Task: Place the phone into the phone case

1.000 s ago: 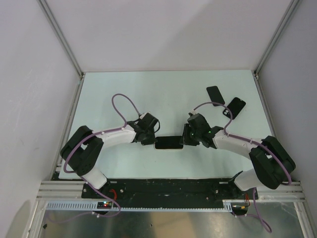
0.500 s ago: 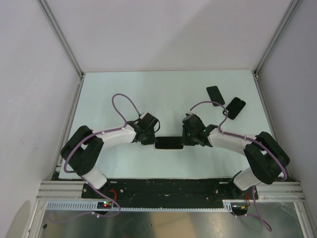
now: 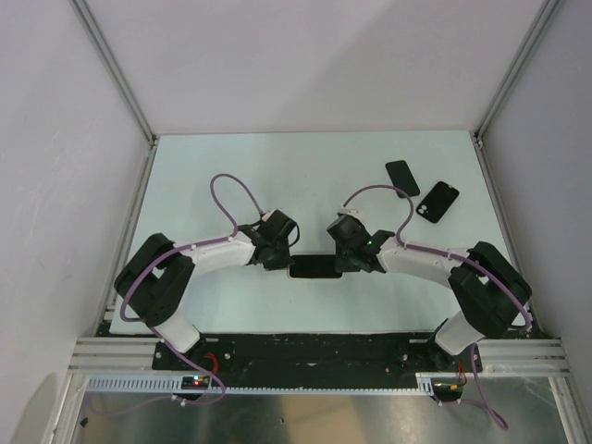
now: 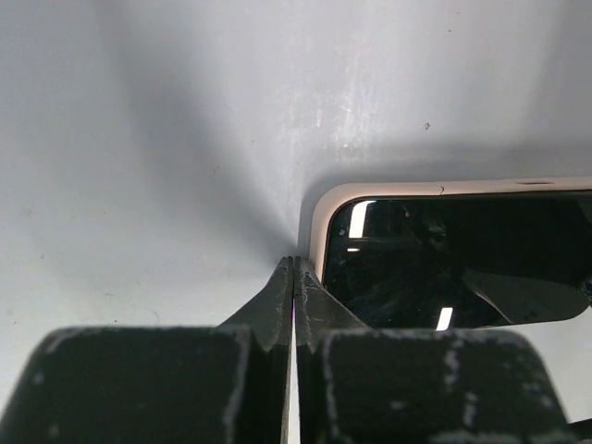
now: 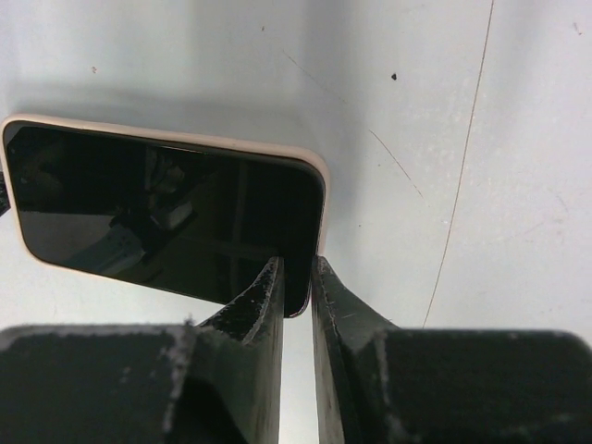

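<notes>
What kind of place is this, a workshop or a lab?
Most likely a robot test cell in a lab: a pale tabletop walled by plain white panels on an aluminium frame, with two bolted-down arms working on a black phone in a beige case.
</notes>
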Robot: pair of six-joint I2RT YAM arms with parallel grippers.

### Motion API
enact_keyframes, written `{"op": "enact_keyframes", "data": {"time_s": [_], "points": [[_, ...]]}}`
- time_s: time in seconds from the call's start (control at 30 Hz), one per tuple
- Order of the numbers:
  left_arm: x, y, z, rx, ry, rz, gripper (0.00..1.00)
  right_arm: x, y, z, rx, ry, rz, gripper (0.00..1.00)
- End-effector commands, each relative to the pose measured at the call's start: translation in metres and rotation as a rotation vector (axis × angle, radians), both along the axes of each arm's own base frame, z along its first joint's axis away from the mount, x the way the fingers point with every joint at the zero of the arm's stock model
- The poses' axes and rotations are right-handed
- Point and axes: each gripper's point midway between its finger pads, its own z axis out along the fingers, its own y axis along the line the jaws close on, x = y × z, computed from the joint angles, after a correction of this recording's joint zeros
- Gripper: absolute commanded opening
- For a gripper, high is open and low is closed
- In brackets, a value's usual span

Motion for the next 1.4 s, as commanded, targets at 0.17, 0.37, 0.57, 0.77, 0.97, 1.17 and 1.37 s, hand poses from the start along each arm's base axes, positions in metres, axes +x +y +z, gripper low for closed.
{"op": "enact_keyframes", "data": {"time_s": [0.17, 0.37, 0.57, 0.77, 0.97, 1.17, 1.37], "points": [[0.010, -0.027, 0.015, -0.084, -0.041, -0.043, 0.00, -0.035, 0.017, -0.044, -0.094, 0.065, 0.078, 0.00], [0.010, -0.026, 0.014, -0.081, -0.039, -0.046, 0.00, -0.049, 0.016, -0.060, -0.126, 0.087, 0.080, 0.00], [0.010, -0.026, 0.014, -0.081, -0.039, -0.047, 0.00, -0.061, 0.011, -0.069, -0.142, 0.105, 0.085, 0.00], [0.010, -0.026, 0.014, -0.082, -0.038, -0.045, 0.00, -0.077, 0.007, -0.079, -0.140, 0.128, 0.093, 0.00], [0.010, -0.026, 0.015, -0.085, -0.040, -0.047, 0.00, -0.071, 0.009, -0.061, -0.090, 0.106, 0.080, 0.09], [0.010, -0.026, 0.016, -0.085, -0.044, -0.045, 0.00, -0.044, 0.002, -0.026, -0.019, 0.040, 0.029, 0.29], [0.010, -0.025, 0.019, -0.089, -0.051, -0.046, 0.00, -0.022, -0.013, 0.021, 0.057, -0.052, -0.031, 0.36]]}}
